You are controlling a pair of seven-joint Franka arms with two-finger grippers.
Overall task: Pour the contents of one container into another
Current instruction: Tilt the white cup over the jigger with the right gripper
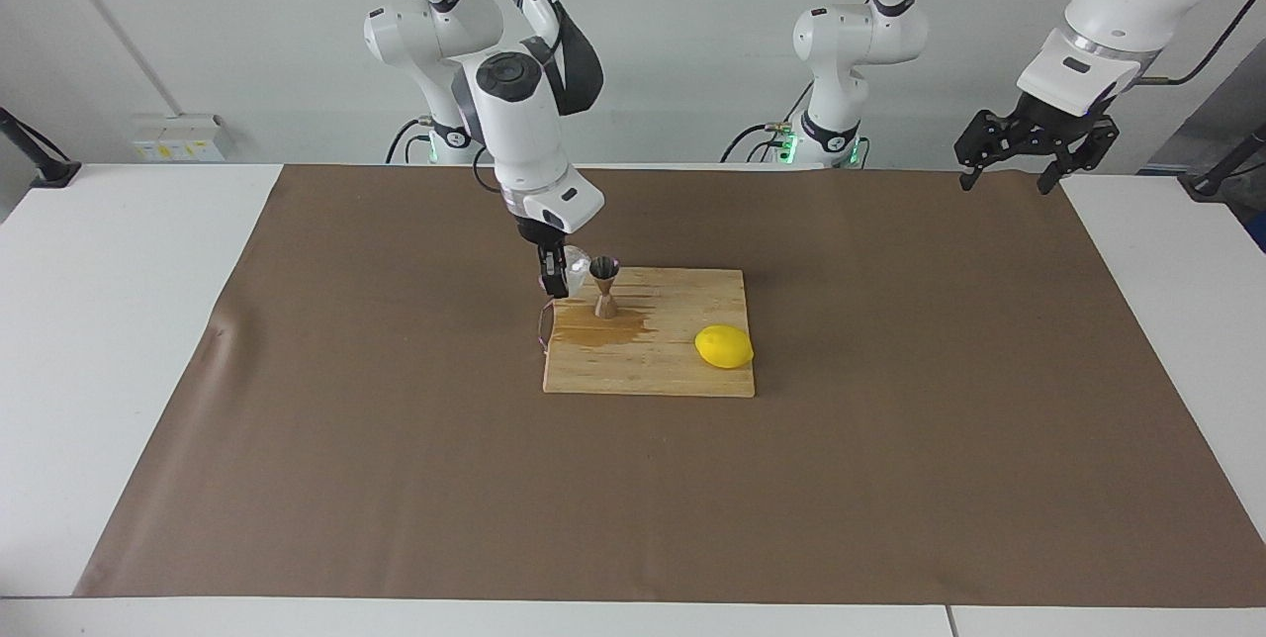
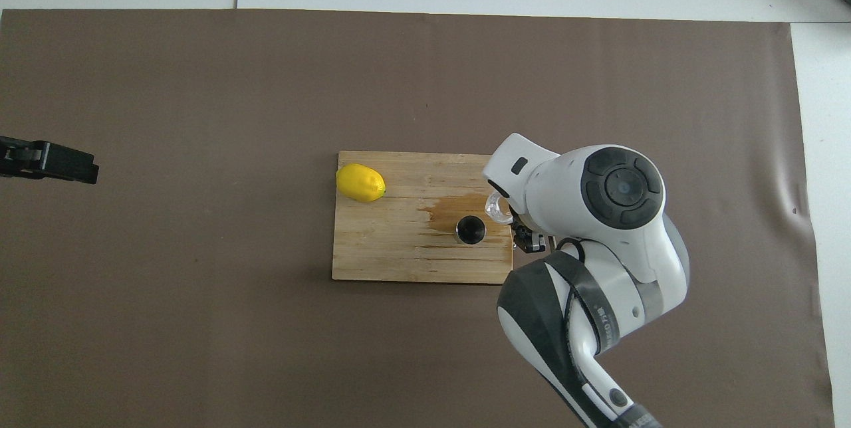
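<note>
A small clear glass cup [image 1: 574, 268] [image 2: 496, 207] hangs in the air, tipped toward the jigger, with my right gripper [image 1: 554, 273] shut on it. Its mouth is right beside the rim of the steel hourglass jigger [image 1: 604, 287] [image 2: 471, 229], which stands upright on the wooden board [image 1: 673, 360] [image 2: 392, 248]. In the overhead view my right arm hides most of the cup and the gripper. My left gripper [image 1: 1019, 162] [image 2: 50, 162] waits open, raised over the mat's edge at the left arm's end of the table.
A yellow lemon [image 1: 723, 346] [image 2: 360, 183] lies on the board toward the left arm's end. A brown wet stain [image 1: 598, 328] [image 2: 459, 205] spreads on the board around the jigger. A brown mat [image 1: 890, 469] covers the table.
</note>
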